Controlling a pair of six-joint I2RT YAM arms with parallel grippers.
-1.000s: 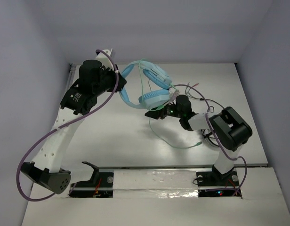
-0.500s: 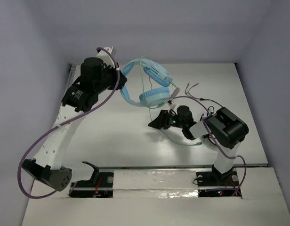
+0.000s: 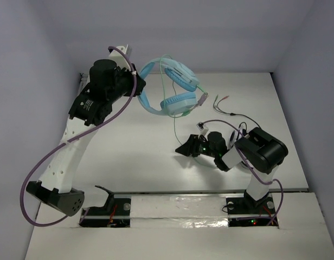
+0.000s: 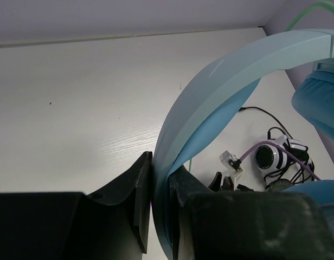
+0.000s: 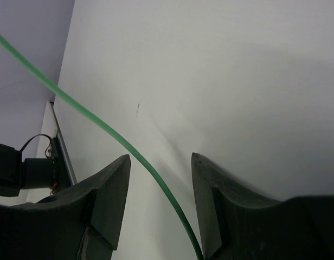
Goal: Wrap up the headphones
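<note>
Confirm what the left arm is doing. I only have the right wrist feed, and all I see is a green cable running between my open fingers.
Observer: The left gripper is shut on the headband and holds the headphones lifted above the table.
Operator: And where does my cable come from?
Observer: In the top view, the cable runs down from the raised headphones to the right gripper. That gripper sits lower and nearer the arm bases, with the cable passing between its fingers unclamped.
</note>
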